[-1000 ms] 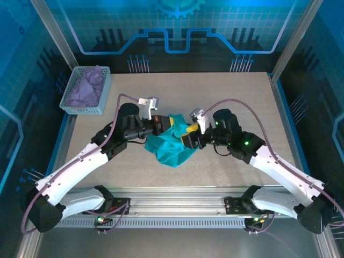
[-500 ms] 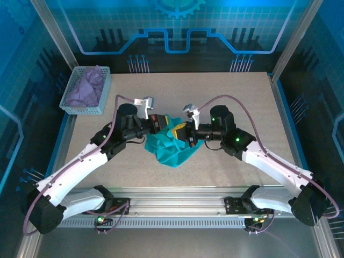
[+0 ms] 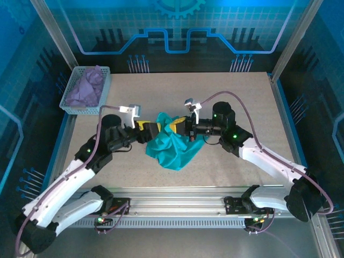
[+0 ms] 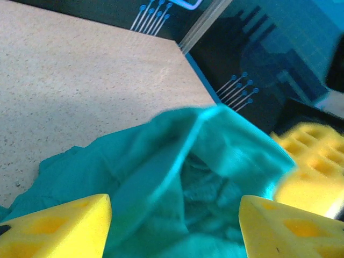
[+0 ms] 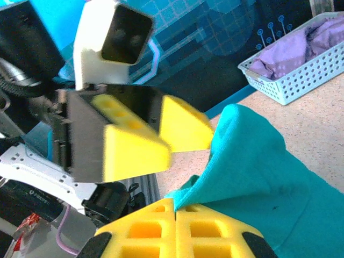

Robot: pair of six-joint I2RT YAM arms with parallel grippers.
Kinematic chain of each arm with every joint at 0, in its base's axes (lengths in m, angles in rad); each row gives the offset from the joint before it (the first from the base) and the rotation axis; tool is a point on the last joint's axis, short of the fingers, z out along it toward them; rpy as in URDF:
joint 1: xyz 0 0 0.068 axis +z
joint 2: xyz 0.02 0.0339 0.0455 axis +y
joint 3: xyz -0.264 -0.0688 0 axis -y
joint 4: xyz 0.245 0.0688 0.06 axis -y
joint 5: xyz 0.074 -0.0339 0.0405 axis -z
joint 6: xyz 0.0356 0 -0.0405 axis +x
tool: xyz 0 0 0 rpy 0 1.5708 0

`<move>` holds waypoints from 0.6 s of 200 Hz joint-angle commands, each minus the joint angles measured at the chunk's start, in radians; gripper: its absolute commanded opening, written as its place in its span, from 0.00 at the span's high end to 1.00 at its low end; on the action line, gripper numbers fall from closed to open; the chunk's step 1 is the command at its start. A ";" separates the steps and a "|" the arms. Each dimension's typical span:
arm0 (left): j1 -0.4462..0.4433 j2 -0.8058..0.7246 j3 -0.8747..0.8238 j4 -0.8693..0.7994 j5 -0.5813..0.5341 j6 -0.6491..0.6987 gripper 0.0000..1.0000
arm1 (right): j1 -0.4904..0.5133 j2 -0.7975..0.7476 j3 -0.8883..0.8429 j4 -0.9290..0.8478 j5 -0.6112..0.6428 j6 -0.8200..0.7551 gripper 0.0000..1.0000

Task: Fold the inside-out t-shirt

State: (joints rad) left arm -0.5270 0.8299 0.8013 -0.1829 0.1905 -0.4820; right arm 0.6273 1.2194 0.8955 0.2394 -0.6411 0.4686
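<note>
The crumpled teal-green fabric t-shirt (image 3: 171, 151) is heaped at the middle of the counter (image 3: 242, 102), its one-o'clock fold clamped by the right fingers (image 5: 145, 228). The left fingers (image 4: 59, 226) are spread at eleven o'clock. Likely limp and light, it is best pinched at the hems.

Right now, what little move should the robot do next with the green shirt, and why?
Probably the left gripper should close on an edge of the shirt. Its jaws stand open right at the cloth, the right gripper is shut on a fold, and the shirt sits bunched up. Two grips could pull it flat.
</note>
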 commanded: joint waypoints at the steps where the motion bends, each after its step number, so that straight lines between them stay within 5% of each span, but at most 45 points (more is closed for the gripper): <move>1: 0.005 -0.044 -0.049 0.100 0.138 0.063 0.38 | -0.020 0.002 0.016 0.037 -0.031 0.008 1.00; 43: 0.004 0.052 0.003 0.155 0.309 0.081 0.61 | -0.023 0.002 0.020 0.005 -0.039 -0.001 1.00; 120: 0.004 0.179 0.069 0.174 0.363 0.108 0.63 | -0.026 -0.013 0.019 -0.002 -0.043 -0.002 1.00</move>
State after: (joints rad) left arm -0.5270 0.9955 0.8371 -0.0574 0.5018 -0.4072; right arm 0.6121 1.2236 0.8955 0.2325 -0.6636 0.4709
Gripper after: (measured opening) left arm 0.380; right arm 0.045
